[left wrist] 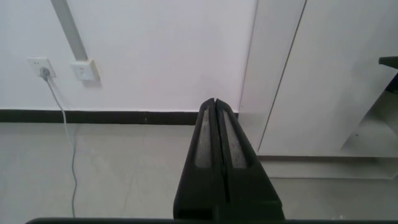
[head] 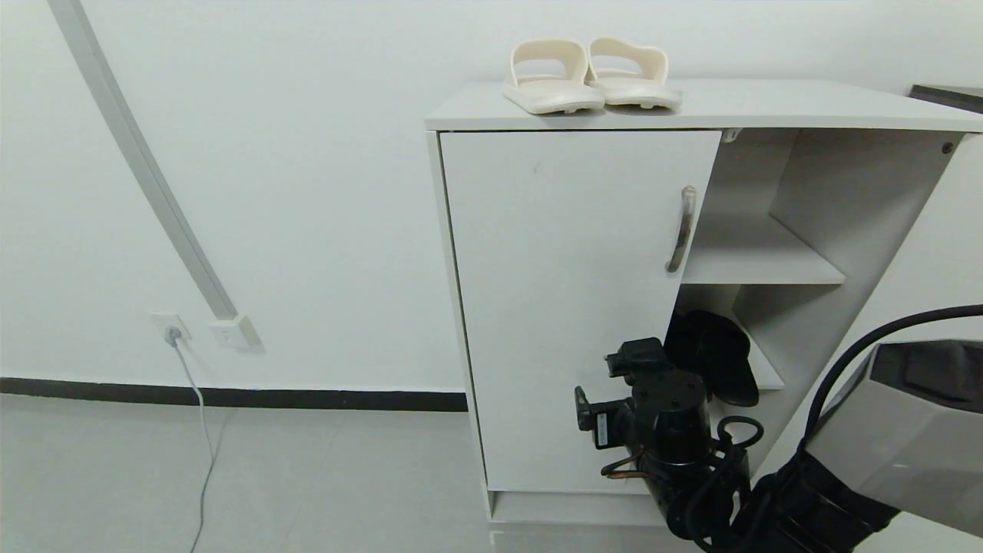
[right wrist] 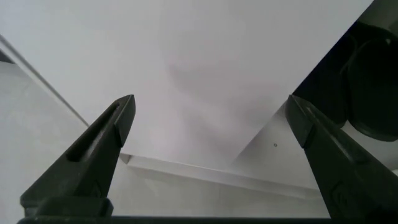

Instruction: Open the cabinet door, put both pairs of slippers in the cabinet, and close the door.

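The white cabinet (head: 576, 307) has its left door shut and its right door (head: 941, 253) swung open. A cream pair of slippers (head: 591, 75) lies on the cabinet top. Black slippers (head: 718, 357) rest on the lower shelf inside the open half, and they show again in the right wrist view (right wrist: 367, 81). My right gripper (head: 653, 369) hangs low in front of the shut door, just left of the black slippers. It (right wrist: 211, 130) is open and holds nothing. My left gripper (left wrist: 215, 106) is shut and empty, above the floor left of the cabinet (left wrist: 323, 74).
A metal handle (head: 682, 228) sits on the shut door's right edge. An upper shelf (head: 760, 265) inside holds nothing. A wall socket (head: 170, 330) with a cable (head: 201, 453) trailing to the floor lies left of the cabinet, below a slanting grey conduit (head: 146, 169).
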`<state>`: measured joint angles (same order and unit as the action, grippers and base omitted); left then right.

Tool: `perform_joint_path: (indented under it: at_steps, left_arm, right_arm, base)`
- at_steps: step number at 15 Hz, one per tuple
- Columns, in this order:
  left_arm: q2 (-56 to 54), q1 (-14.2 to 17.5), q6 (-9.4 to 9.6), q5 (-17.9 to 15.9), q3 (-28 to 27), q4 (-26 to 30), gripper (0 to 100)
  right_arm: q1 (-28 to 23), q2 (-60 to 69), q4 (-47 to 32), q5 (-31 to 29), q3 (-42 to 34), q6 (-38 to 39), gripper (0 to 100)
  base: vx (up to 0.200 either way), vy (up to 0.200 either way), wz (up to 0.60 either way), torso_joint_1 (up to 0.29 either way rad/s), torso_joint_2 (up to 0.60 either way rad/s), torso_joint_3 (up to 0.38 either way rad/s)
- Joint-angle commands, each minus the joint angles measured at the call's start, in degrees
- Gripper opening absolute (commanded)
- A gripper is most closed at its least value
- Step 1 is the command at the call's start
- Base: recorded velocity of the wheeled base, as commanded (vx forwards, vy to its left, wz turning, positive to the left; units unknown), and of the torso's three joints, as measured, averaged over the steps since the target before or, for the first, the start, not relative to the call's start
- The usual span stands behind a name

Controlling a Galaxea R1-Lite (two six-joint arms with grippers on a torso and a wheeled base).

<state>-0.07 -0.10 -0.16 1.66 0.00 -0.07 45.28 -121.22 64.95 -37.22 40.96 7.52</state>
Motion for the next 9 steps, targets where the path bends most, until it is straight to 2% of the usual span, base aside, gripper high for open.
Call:
perform_joint_path:
  at_steps: [1, 9]
  left_arm:
    - [0.07, 0.01, -0.02, 0.10, 0.00, -0.01, 0]
    - [0.07, 0.01, -0.37, 0.10, 0.00, -0.01, 0]
  right_arm:
    - [0.43, -0.33, 0.00, -0.05, -0.18, -0.05, 100]
    - [2.45, -0.33, 1.49, 0.39, -1.23, -0.05, 100]
  base:
    - [0.000, 0.000, 0.00, 0.000, 0.00, 0.000]
    - [0.000, 0.000, 0.00, 0.000, 0.00, 0.000]
